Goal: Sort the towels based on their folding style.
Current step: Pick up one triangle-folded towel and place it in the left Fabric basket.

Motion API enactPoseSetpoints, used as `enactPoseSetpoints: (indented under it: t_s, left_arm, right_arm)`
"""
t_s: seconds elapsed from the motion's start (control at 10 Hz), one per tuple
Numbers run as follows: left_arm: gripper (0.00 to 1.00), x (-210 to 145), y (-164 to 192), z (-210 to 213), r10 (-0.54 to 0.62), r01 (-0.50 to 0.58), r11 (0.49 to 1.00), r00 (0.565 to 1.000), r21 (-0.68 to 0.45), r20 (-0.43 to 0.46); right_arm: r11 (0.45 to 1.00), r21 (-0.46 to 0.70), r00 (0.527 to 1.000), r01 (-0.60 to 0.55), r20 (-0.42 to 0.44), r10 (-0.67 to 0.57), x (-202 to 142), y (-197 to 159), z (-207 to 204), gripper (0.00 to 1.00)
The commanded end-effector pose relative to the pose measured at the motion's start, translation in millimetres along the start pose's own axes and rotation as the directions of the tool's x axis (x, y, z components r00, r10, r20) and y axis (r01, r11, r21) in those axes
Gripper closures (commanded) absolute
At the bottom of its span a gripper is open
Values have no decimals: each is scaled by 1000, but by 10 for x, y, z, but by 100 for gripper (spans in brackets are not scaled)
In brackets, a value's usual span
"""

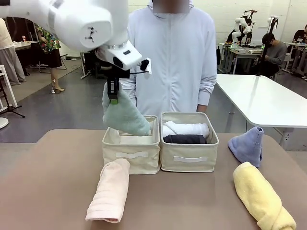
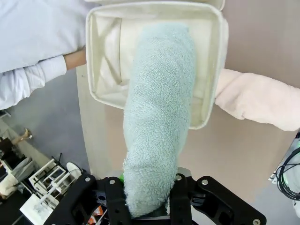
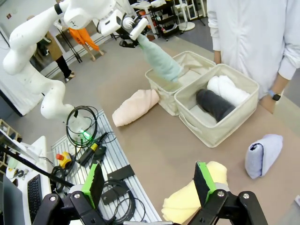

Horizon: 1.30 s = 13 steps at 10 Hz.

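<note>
Right wrist view reveals right tool (image 3: 149,176) spread above yellow towel (image 3: 180,206).

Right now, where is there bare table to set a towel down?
Bare brown table lies left of the pale pink rolled terry towel and between it and the yellow rolled terry towel. Crowded: the right beige fabric bin, holding a white roll and a dark grey roll; the sage-green cone-folded towel hangs over the left beige bin.

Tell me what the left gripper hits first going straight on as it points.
Likely the floor of the left bin; the green towel in the left gripper hangs ahead and would land first.
</note>
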<state>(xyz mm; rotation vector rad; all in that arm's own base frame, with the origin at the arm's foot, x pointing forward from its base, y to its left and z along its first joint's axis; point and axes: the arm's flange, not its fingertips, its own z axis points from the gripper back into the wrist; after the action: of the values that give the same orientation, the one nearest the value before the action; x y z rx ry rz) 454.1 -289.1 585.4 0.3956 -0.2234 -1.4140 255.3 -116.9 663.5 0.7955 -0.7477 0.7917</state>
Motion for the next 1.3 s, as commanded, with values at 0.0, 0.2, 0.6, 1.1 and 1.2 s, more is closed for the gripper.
enactPoseSetpoints:
  t_s: [0.0,0.2,0.6,1.1,1.2]
  left_arm:
    - [78,68,-27,-110,23,-23,999,1000,30,-16]
    - [78,159,-104,-376,27,-26,999,999,24,-18]
    - [78,313,-243,-689,46,-46,999,998,-7,-31]
    - [78,314,-574,-1148,1,-2,998,1000,-61,-11]
    - [78,302,-630,-1235,-12,11,998,1000,-67,-13]
  right_arm:
    - [1000,17,1000,-14,27,14,21,-7,-5,0]
    - [1000,17,1000,-14,27,14,21,-7,-5,0]
    - [1000,17,1000,-14,27,14,21,-7,-5,0]
    - [1000,17,1000,-14,27,14,21,-7,-5,0]
    - [1000,17,1000,-14,27,14,21,-7,-5,0]
